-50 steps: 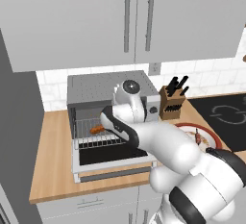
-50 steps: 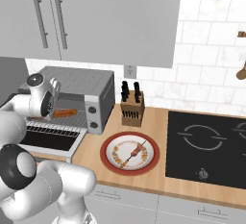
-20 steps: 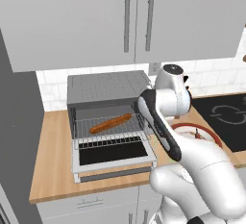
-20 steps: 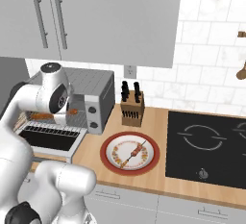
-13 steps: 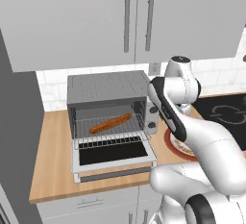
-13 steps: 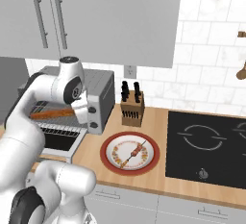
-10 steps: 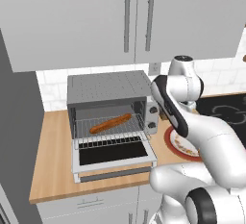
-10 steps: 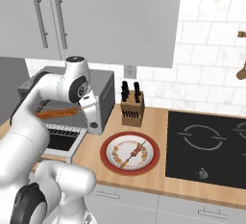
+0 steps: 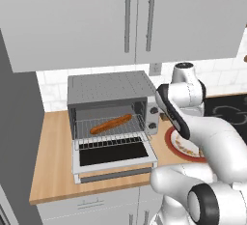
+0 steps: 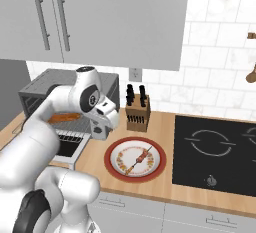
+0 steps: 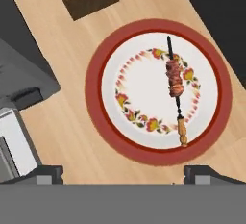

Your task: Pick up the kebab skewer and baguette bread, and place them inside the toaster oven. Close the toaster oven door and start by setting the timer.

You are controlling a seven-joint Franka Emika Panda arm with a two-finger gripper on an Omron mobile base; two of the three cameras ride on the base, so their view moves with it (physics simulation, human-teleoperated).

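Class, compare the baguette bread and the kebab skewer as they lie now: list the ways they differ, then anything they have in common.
The baguette bread lies on the wire rack inside the toaster oven; the kebab skewer lies on the red-rimmed plate on the counter.
The baguette is a thick golden-brown loaf; the skewer is a thin dark stick carrying reddish meat chunks.
Both are long, narrow and lying flat.

So the wooden tabletop (image 10: 165, 179) has a red-rimmed plate (image 10: 135, 159) sitting on it, toaster oven (image 9: 112, 116) off to its left, knife block (image 10: 137, 112) right behind it, black cooktop (image 10: 215, 148) on its right.
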